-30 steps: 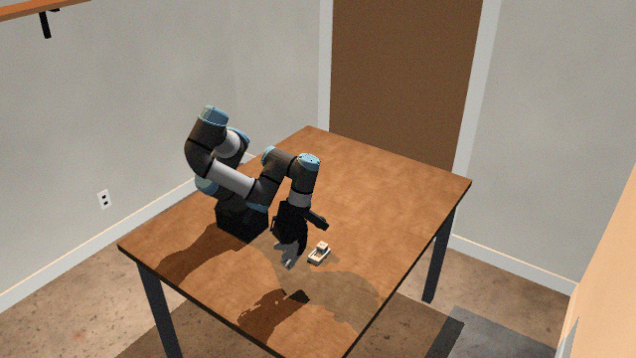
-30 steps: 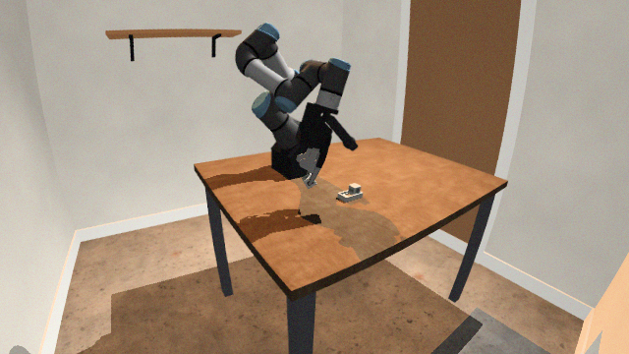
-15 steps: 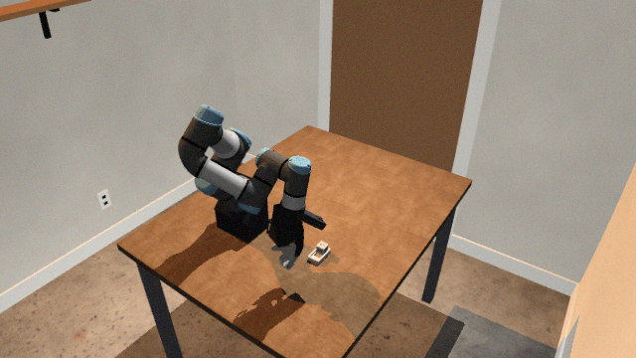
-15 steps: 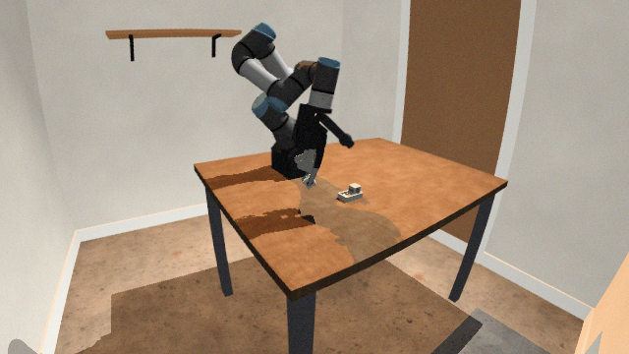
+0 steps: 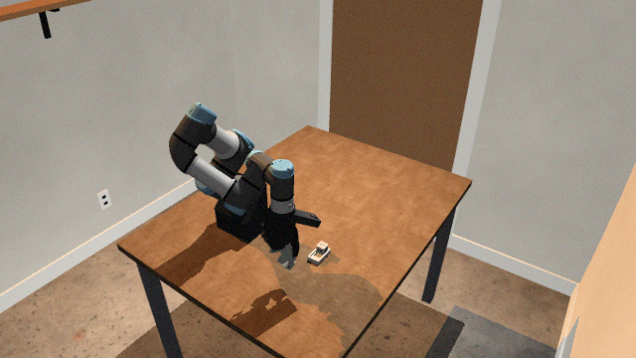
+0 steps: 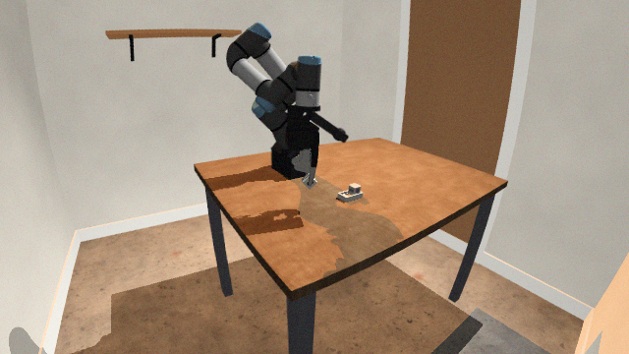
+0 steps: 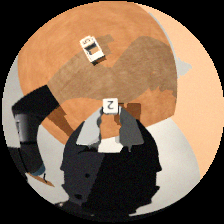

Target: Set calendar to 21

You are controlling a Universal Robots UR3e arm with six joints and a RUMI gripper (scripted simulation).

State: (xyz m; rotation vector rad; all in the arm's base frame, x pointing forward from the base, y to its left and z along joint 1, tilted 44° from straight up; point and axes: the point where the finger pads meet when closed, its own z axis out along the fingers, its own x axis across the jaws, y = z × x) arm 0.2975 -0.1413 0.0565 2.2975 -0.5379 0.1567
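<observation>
gripper: closed on a cube, fingers pointing down
held cube: white, a 2 facing the wrist view, upside down there
tray: on the counter, right of the gripper, apart from it
other cube: at the tray's far right end, a 5 visible in the wrist view
arm: mounted on the counter's far left part

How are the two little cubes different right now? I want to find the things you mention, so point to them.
The cube with the 2 [image 7: 110, 105] is between the gripper's fingertips, but the other cube [image 5: 323, 246] [image 6: 355, 188] [image 7: 87, 41] sits in the tray [image 5: 314, 260] [image 6: 350, 198] [image 7: 98, 58]. The first shows a 2 to the wrist camera; the other shows what looks like a 5. Both are whitish with dark digits.
</observation>
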